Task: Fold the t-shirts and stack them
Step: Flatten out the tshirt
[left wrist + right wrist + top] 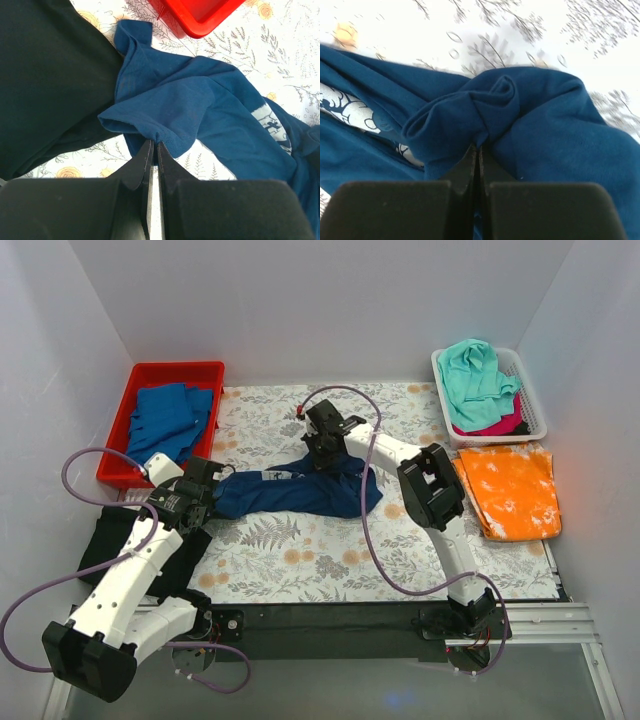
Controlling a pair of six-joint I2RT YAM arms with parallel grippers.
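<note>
As navy t-shirt point(300, 495) stretches between them, left pincer point(154, 145) pinching one end; right pincer point(477, 148), the other.

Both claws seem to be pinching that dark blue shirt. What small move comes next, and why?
Probably draw the left gripper and right gripper apart: both are shut on the navy t-shirt, which lies bunched and needs spreading before folding.
</note>
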